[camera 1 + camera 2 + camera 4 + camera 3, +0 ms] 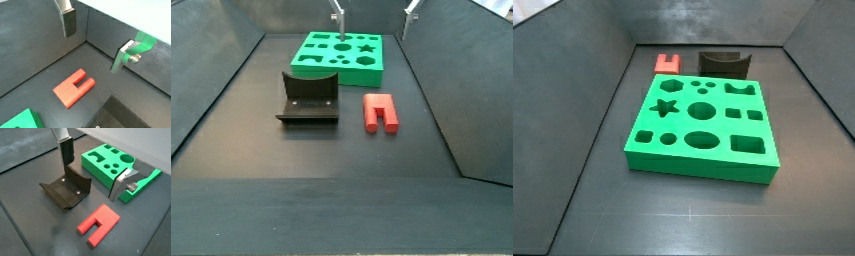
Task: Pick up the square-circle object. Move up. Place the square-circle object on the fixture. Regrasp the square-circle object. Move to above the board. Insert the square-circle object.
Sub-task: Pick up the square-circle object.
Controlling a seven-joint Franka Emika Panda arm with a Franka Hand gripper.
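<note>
The red square-circle object [75, 87] lies flat on the dark floor, prongs away from the board, also in a wrist view [99, 224] and both side views [667, 62] [380, 111]. The dark scooped fixture [67, 189] [309, 98] [723, 63] stands beside it. Behind them lies the green board [105, 162] [341, 56] [700, 125] with its shaped holes. My gripper [95, 40] [93, 170] [374, 12] hangs open well above the floor, nothing between its fingers [69, 22]. It is seen in only one side view.
Dark grey walls [225, 70] enclose the floor on all sides. One finger carries a green mount [143, 180]. A corner of the board [23, 121] and an edge of the fixture [123, 117] show in a wrist view.
</note>
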